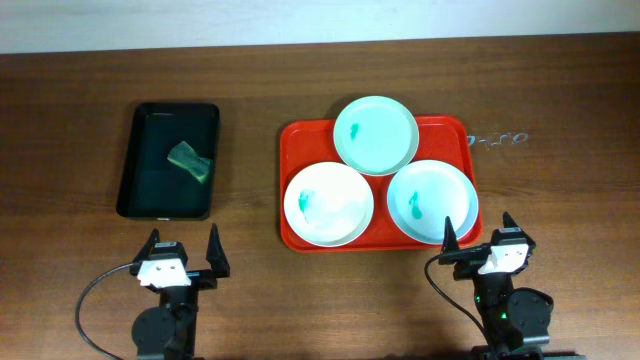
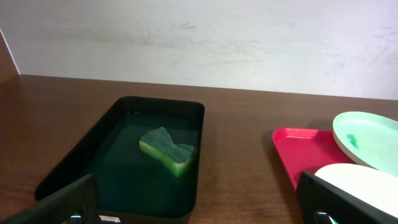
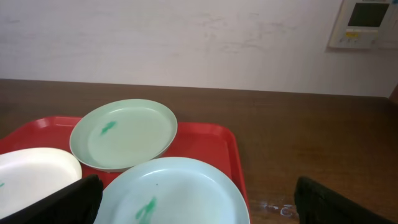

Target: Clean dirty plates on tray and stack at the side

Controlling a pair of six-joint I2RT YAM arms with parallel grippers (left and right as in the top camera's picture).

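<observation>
Three smeared plates [image 1: 375, 133] are seen on the red tray [image 1: 300, 140], left fingers [image 1: 213, 248] and right fingers [image 1: 448, 238] held wide open, empty, nearside of it.

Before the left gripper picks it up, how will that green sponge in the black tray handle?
The sponge looks soft and foamy, so it will likely squash rather than stay stiff. It seems small and probably light. But the black tray appears to hold liquid, so the sponge may be soaked, heavier and dripping.
</observation>
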